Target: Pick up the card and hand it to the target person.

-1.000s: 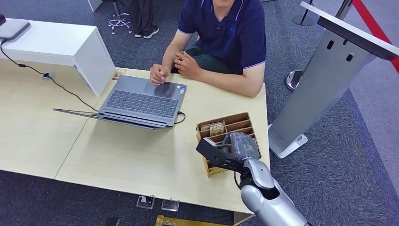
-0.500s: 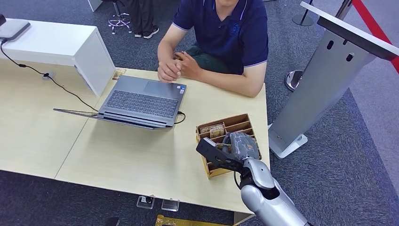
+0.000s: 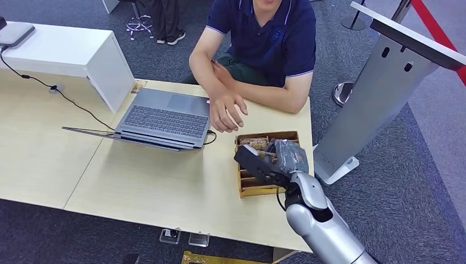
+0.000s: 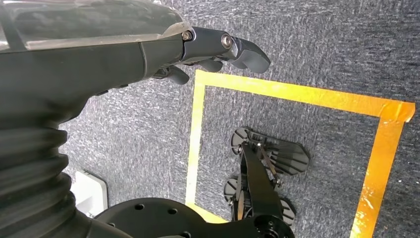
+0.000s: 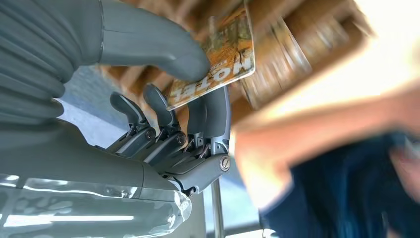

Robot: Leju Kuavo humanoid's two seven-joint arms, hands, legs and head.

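The left hand is seen hanging over the carpeted floor, its fingers curled in with nothing in them. Nearer the task, the card is pinched by its edge between the thumb and a finger of the right hand, just above the wooden box on the tabletop. So slight a hold could be lost if the card is knocked against the box wall. Beyond, the person's hand is spread near the box; an early or crooked release might let the card be dropped short.
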